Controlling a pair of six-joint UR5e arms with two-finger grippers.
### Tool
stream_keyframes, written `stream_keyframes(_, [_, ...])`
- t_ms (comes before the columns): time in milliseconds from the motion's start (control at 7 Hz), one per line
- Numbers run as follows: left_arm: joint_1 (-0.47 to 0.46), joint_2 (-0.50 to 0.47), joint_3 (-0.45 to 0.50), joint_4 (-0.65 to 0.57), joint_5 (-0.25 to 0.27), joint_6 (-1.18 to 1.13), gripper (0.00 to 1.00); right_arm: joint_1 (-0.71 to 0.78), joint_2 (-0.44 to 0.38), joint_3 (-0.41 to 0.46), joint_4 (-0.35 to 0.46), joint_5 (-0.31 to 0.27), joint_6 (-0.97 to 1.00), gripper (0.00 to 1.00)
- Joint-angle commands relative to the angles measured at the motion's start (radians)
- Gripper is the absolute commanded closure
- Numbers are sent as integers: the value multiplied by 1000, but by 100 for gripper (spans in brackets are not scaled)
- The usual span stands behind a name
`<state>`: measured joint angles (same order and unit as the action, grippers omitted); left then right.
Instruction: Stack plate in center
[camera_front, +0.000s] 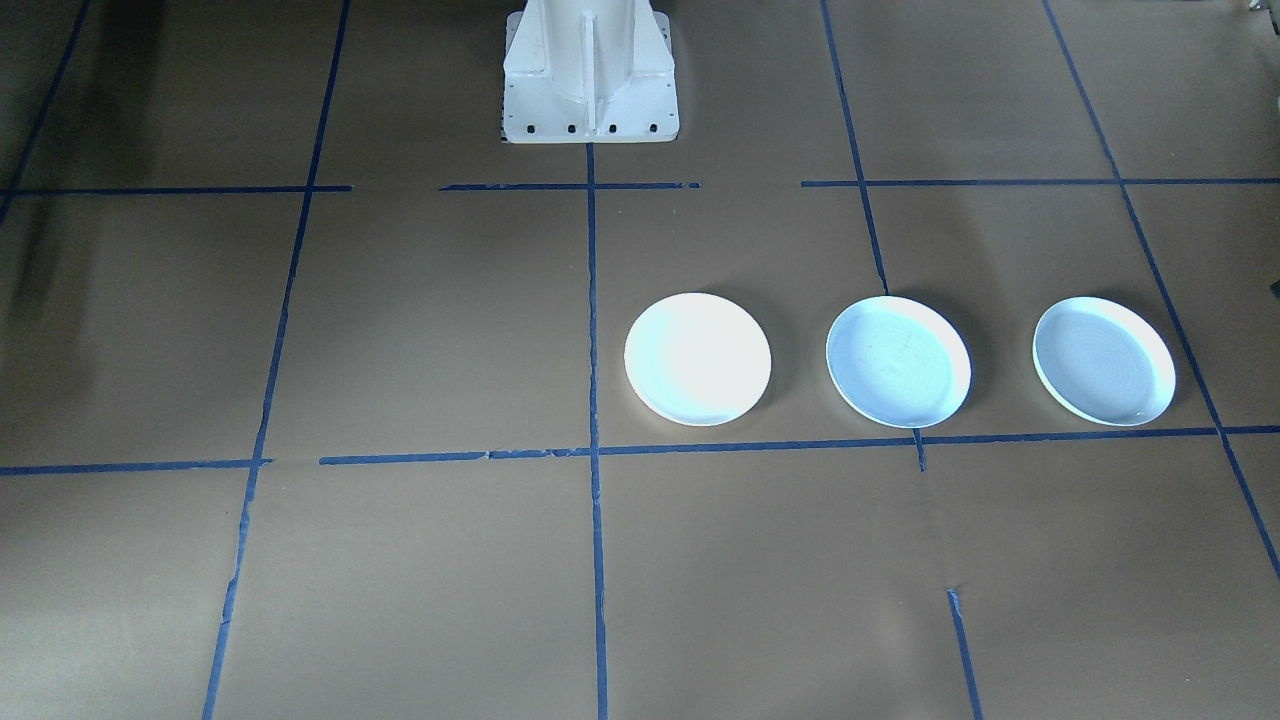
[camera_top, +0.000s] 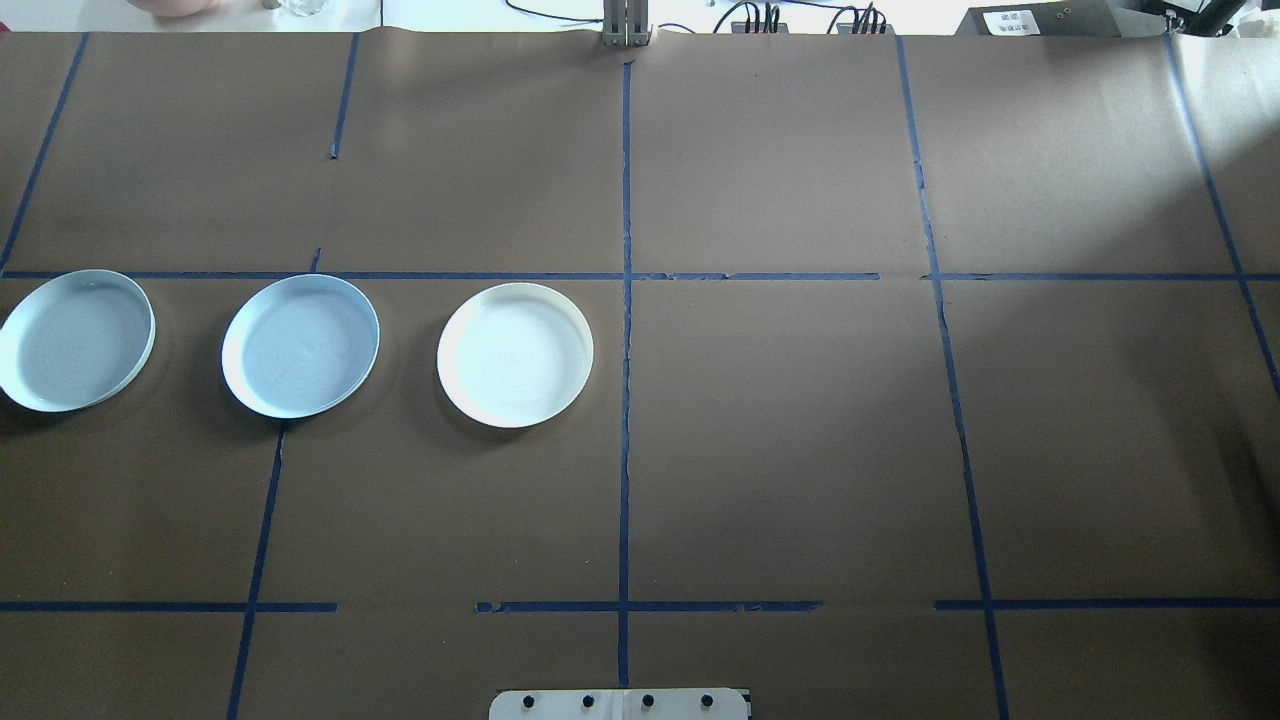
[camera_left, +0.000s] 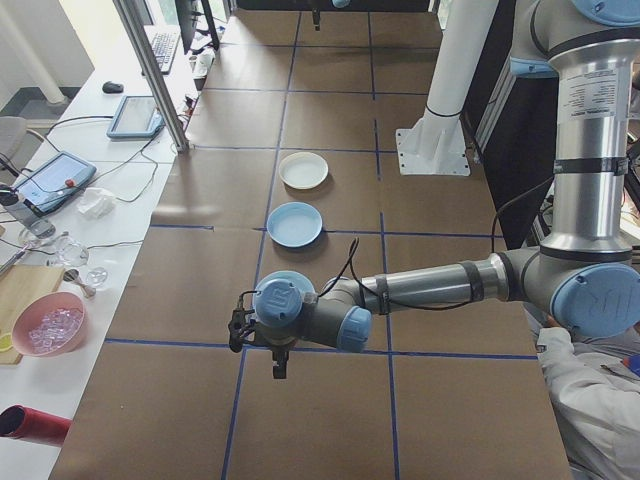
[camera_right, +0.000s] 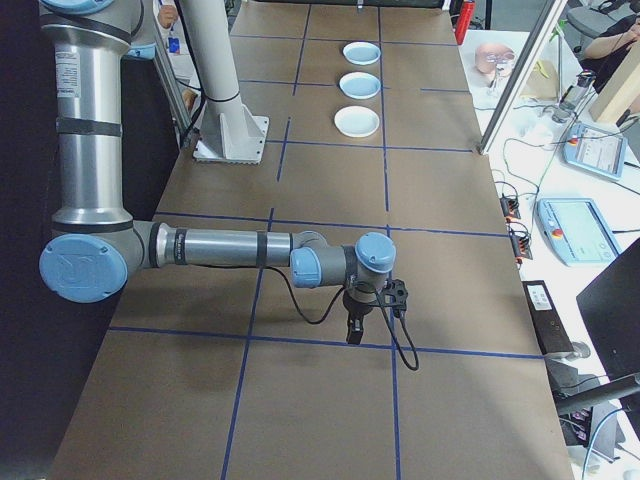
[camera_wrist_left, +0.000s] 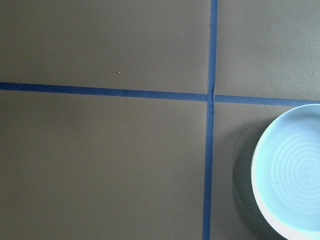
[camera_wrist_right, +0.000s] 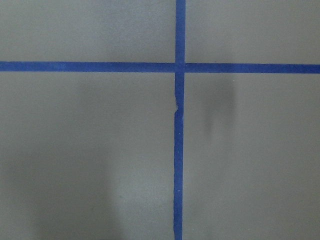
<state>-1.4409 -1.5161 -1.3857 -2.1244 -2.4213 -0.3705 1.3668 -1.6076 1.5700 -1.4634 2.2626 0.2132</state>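
Three plates sit in a row on my left half of the surface (camera_top: 800, 450): a white plate (camera_top: 515, 355) nearest the centre line, a middle blue plate (camera_top: 300, 346) just beside it, and an outer blue plate (camera_top: 77, 340) at the far left edge of the overhead view. None is stacked yet, so the whole job lies ahead of me. The main risk, as I judge it, is the grasp itself: these plates are shallow with low rims, lying flat on paper, and a pinch on so thin an edge could slip or tip the plate, or drag the brown paper covering and shift its neighbours. A plate set down off-centre might also slide off the one beneath. My left jaws (camera_left: 279, 372) hang above the surface near the outer blue plate, which shows at the edge of my left wrist view (only partly). My right jaws (camera_right: 354, 330) hover well apart from all the plates. Whether either pair is open or closed, I cannot tell from these side views.
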Motion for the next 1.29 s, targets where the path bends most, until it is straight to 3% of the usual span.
stream_keyframes(0, [138,-82,124,-160,5,-133,1,0,0,-1,0,0,0,0])
stream_keyframes(143, [216,-128,178,-163,7,-122,1,0,0,1,0,0,0,0])
stream_keyframes(286, [226,-153,230,-239,51,-119,5,0,0,1,0,0,0,0])
stream_keyframes(571, [227,-153,257,-305,62,-119,10,0,0,1,0,0,0,0])
stream_keyframes(1143, [228,-151,254,-296,51,-137,39,0,0,1,0,0,0,0])
